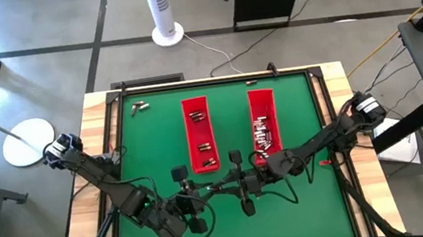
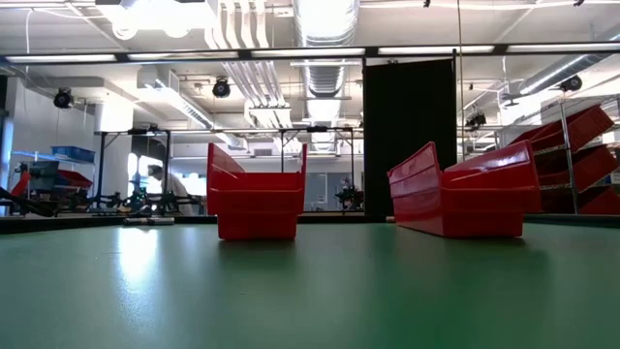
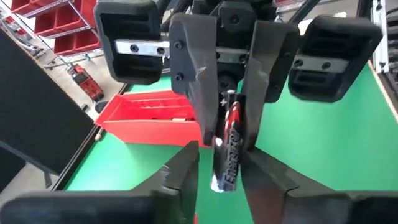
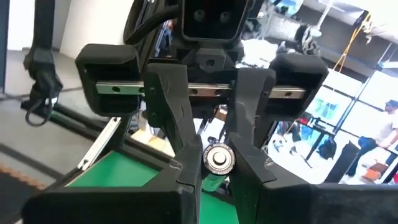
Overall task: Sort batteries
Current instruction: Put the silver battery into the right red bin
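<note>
**A:** Near the front of the green worktop (image 1: 142, 143), both arms meet nose to nose, with one battery (image 3: 227, 149) caught between them. Looks like a handover!

**B:** Where do the hands stand?

**A:** In the left wrist view, the right hand (image 3: 227, 134) pinches the battery at its upper part. The left hand (image 3: 219, 163) flanks its lower end, narrow, but I can't tell whether it's gripping or letting go.

**B:** And the sorting overall?

**A:** Partway, I'd judge. The left red tray (image 1: 200, 134) carries a few batteries, spaced out. The right red tray (image 1: 263, 120) holds a denser silvery cluster. Two or three loose batteries (image 1: 140, 107) lie at the far left corner, unsorted.

**B:** Materials?

**A:** The battery is a glossy metal cylinder, red and silver wrap, white lettering I can't read. Its end cap (image 4: 219, 158) shows as a bright ringed disc. Trays are hard red plastic, long with sloped walls. The worktop looks like matte green felt, wood-edged.
</note>
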Action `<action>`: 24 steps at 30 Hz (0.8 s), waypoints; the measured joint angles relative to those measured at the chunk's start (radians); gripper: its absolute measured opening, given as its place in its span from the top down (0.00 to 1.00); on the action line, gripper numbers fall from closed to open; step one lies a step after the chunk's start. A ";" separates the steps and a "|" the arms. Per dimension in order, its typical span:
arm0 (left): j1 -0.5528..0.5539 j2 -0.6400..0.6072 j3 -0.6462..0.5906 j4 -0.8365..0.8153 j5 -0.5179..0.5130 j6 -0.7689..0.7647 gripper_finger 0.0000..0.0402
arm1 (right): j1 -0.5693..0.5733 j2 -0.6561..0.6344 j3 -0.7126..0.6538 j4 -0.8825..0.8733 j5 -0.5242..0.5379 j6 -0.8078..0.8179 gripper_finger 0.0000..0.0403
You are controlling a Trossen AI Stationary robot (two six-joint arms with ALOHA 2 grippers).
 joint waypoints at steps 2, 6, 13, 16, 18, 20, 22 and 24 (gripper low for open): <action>0.001 0.000 0.000 -0.026 0.000 -0.007 0.72 | 0.000 -0.006 0.004 -0.031 0.004 -0.003 0.89; 0.001 0.000 0.000 -0.092 -0.002 -0.055 0.64 | 0.000 -0.043 0.025 -0.141 0.009 -0.007 0.88; 0.001 -0.001 0.000 -0.284 -0.001 -0.223 0.56 | 0.000 -0.132 0.080 -0.472 0.039 0.008 0.88; 0.003 -0.002 -0.009 -0.408 -0.001 -0.358 0.54 | 0.000 -0.167 0.087 -0.600 0.112 0.009 0.88; 0.005 -0.003 -0.030 -0.465 -0.005 -0.427 0.54 | 0.000 -0.187 0.097 -0.710 0.159 0.028 0.89; 0.006 -0.007 -0.062 -0.469 -0.017 -0.470 0.54 | 0.000 -0.203 0.117 -0.838 0.195 0.072 0.89; 0.017 -0.013 -0.089 -0.472 -0.031 -0.495 0.54 | -0.006 -0.215 0.144 -0.981 0.223 0.119 0.88; 0.038 -0.023 -0.116 -0.465 -0.066 -0.519 0.54 | -0.017 -0.217 0.184 -1.105 0.228 0.172 0.88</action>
